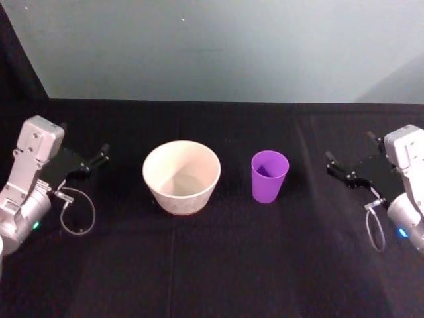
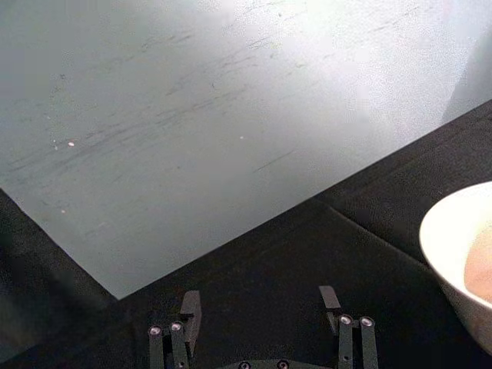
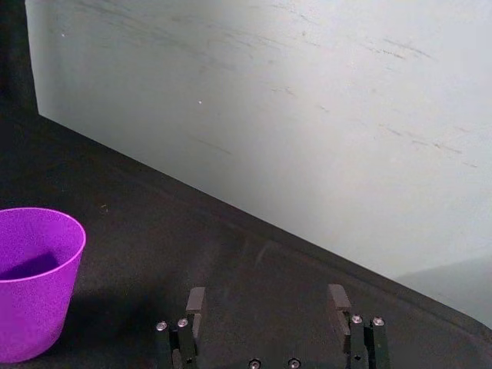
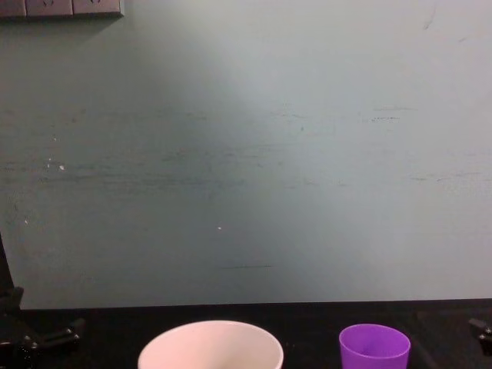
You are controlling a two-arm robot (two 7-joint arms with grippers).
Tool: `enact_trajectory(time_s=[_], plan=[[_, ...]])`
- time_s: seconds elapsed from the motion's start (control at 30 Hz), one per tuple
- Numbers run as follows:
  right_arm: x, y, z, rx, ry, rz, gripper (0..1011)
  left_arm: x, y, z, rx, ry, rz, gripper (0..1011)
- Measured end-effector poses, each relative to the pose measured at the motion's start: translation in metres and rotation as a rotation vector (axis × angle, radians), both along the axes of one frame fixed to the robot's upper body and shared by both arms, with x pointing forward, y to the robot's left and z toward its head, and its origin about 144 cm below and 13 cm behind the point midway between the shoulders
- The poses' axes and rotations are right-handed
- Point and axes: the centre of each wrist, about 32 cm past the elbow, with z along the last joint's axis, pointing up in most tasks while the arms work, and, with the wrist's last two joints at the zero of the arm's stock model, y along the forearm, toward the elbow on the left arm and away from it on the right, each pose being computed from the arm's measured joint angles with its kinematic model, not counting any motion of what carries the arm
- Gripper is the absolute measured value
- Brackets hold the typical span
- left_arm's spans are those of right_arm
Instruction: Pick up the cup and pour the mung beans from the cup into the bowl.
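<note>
The purple cup (image 1: 269, 175) stands upright on the black table, just right of the wide cream bowl (image 1: 181, 177); both also appear in the chest view as the cup (image 4: 374, 346) and the bowl (image 4: 211, 347). I cannot make out what is inside the cup. My left gripper (image 1: 103, 154) rests open at the far left, well apart from the bowl, with the bowl rim (image 2: 461, 246) seen beyond the left gripper (image 2: 261, 306). Far to the right, my right gripper (image 1: 329, 163) is open and empty, with the cup (image 3: 34, 280) off to one side of the right gripper (image 3: 267, 301).
A pale grey-green wall (image 4: 246, 154) stands along the back edge of the black table (image 1: 212, 265). Loose cable loops (image 1: 77, 212) hang at each wrist. Open table surface lies in front of the bowl and cup.
</note>
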Motion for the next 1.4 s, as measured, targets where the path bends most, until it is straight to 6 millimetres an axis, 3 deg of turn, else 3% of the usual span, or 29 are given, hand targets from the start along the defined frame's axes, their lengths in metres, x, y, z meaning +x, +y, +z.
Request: enact_trajectory(time_s=[1.4], plan=[[0.0,-0.0001,0.0,0.0,0.0,0.0,1002,0.0,0.0,0.0,0.0,0.0,0.0,1000]])
